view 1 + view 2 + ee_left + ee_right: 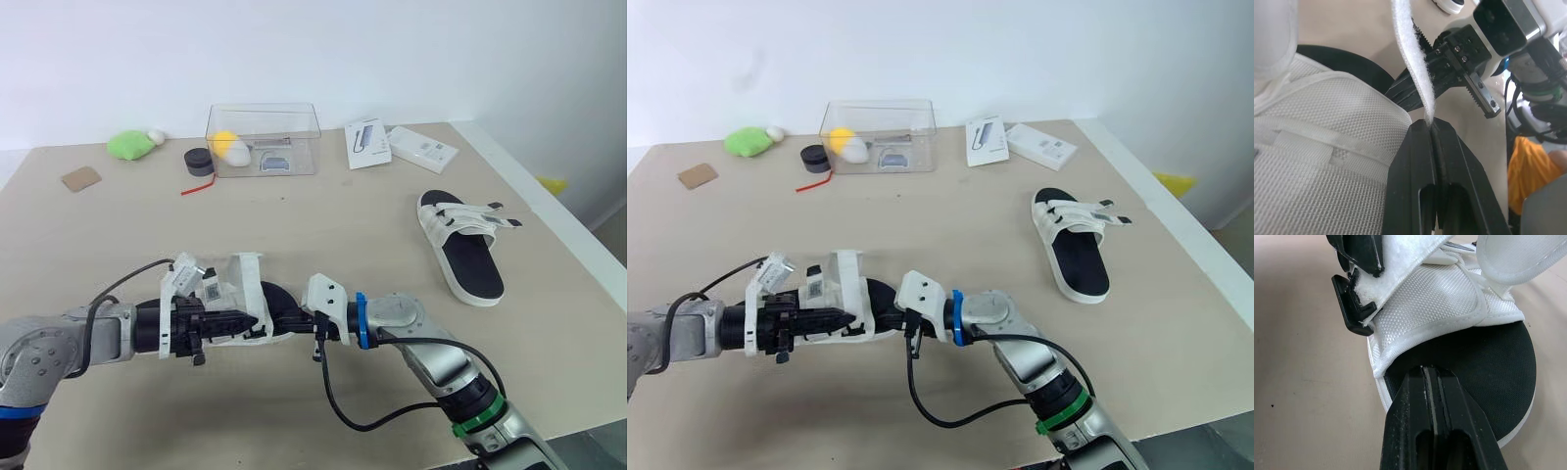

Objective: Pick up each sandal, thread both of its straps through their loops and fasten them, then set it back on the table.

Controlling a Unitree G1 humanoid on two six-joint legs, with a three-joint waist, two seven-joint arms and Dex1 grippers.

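The left end effector (pixel 1430 128) is seen clenched on a white strap (pixel 1413 58), which is pinched by its edge between the two black fingers and drawn up away from the near sandal (pixel 1449 298). The right end effector (pixel 1423 369) is shown with its fingers pressed together, the tips set against the rim of the black footbed. Whether any of the sole is nipped between them cannot be told. The sandal is held low over the near middle of the tabletop (pixel 118 225), between the two arms, with its mesh upper facing the left arm.

The sandal is judged to be light, its foam sole fairly stiff, its straps soft and limp. A strap is best taken close to its free tip, so that it can be steered through the loop, while the sole is steadied at its edge. The fuzzy strap face may be expected to cling wherever it touches.

Farther off to the right, the second sandal (pixel 460 245) is laid flat on the tabletop, sole down. At the far edge, a clear box (pixel 263 137), two white cartons (pixel 367 142) and a green object (pixel 129 145) are set out.
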